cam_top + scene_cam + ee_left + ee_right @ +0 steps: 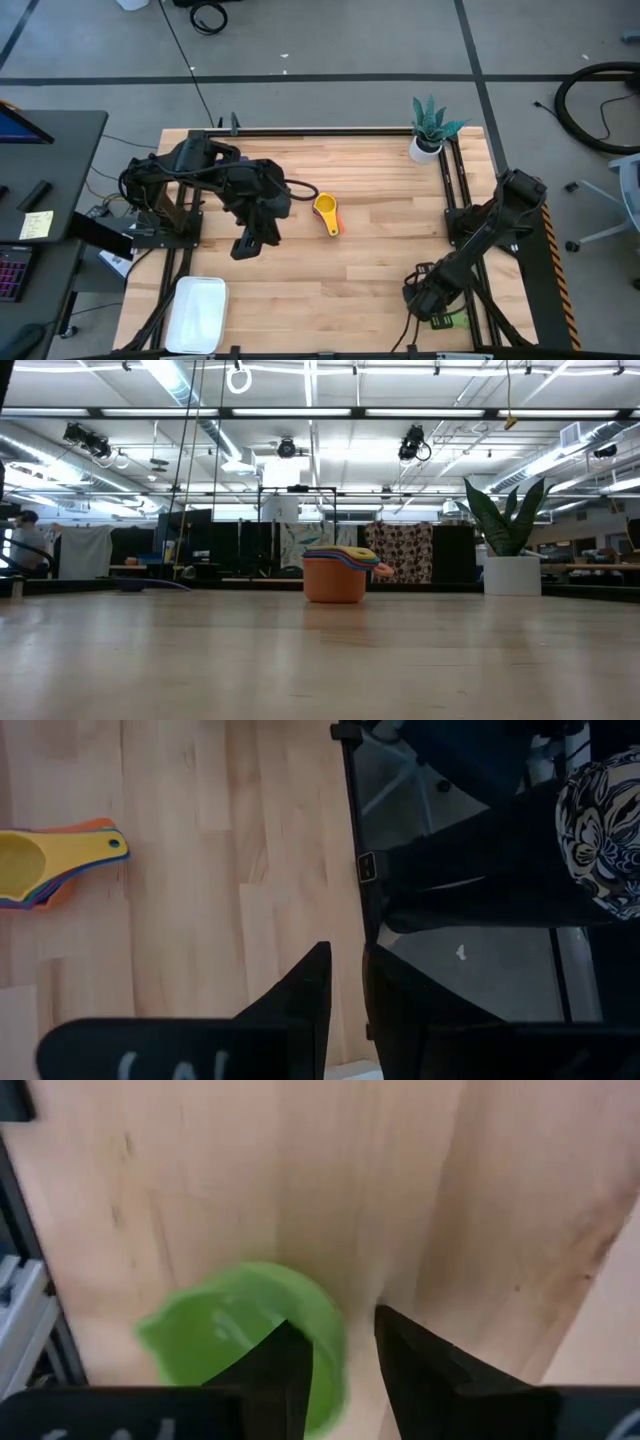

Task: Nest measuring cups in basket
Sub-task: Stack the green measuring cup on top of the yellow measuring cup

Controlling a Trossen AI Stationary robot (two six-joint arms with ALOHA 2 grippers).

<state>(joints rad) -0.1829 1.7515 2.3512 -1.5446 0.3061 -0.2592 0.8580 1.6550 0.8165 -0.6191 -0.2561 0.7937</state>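
- Stack [327, 212]: several cups sit nested at the desk [380, 270] centre, yellow on top, handles together.
- Basket [197, 313]: lies at the near left corner, nothing in it.
- Right gripper [340, 1350]: low at the near right edge, one finger inside the green cup [240, 1330] and one outside its wall, closing on the rim, probably so the cup can be lifted.
- Left gripper [256, 235]: hovers left of the stack, fingers nearly together, grasping nothing.
- Plant [430, 128]: stands at the far right, not involved.
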